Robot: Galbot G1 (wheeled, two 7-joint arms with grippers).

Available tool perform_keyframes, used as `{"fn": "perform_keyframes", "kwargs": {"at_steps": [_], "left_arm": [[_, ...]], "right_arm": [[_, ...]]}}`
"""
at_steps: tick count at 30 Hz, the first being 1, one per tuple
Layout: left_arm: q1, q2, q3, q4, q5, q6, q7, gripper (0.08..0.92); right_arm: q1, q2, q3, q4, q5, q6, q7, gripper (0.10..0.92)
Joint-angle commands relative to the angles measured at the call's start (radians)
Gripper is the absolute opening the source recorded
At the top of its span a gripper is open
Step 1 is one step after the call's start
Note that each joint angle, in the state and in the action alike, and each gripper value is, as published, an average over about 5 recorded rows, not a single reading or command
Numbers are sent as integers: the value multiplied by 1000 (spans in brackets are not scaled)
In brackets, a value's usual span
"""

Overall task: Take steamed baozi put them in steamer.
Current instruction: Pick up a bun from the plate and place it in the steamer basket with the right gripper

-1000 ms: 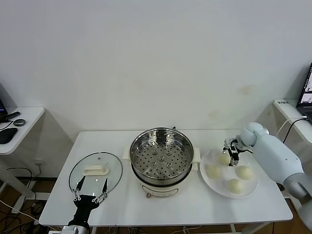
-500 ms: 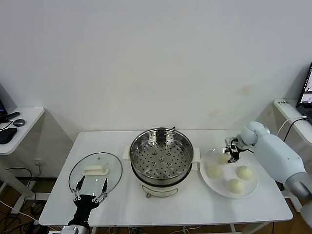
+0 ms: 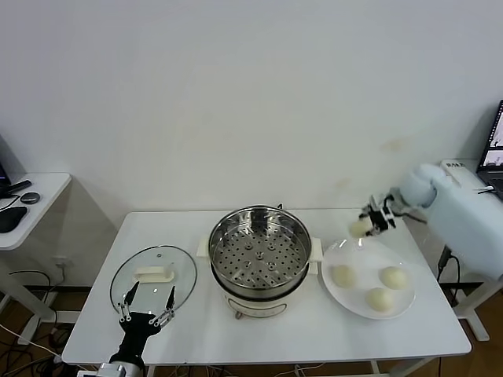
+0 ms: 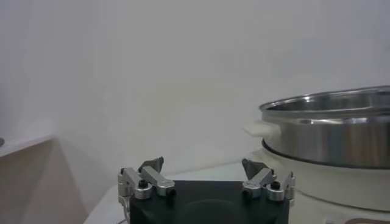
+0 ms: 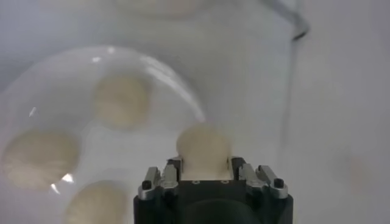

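My right gripper (image 3: 368, 223) is shut on one cream-white baozi (image 3: 359, 228) and holds it in the air above the far left rim of the white plate (image 3: 361, 297). In the right wrist view that baozi (image 5: 203, 148) sits between the jaws of the right gripper (image 5: 205, 165). Three more baozi (image 3: 343, 275) (image 3: 393, 276) (image 3: 379, 298) lie on the plate. The steel steamer (image 3: 260, 250) stands mid-table, its perforated tray bare. My left gripper (image 3: 146, 301) waits open at the front left edge, near the glass lid.
The glass lid (image 3: 154, 275) with its white handle lies flat left of the steamer. From the left wrist the steamer (image 4: 329, 134) rises beside the left gripper (image 4: 203, 169). Side tables stand at both far edges, the right one close behind my right arm.
My right gripper closed on the far-left baozi and lifted it off the plate, rising up and back. Three baozi stay on the plate. The left arm has not moved.
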Motion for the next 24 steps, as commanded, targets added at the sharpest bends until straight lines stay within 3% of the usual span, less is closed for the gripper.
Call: {"fn": "perform_keyframes", "kwargs": {"at_steps": [1,9,17,24], "left_arm": [[0,8,-3,-7,-27,4,2,823],[-4,-9,-17,5,-29,3,3,823],[3,-21,-57,4,-39,0,4,823],[7,-28,-69,8,-43,-3,4,823]], "right_arm": [[403,3,-295,174,321,32,12,501],[449,223,-431,204,369,108,43,501],[354,445,-483,60,99,390,80,503],[272,497,-494,-35,-83,595,125,509]]}}
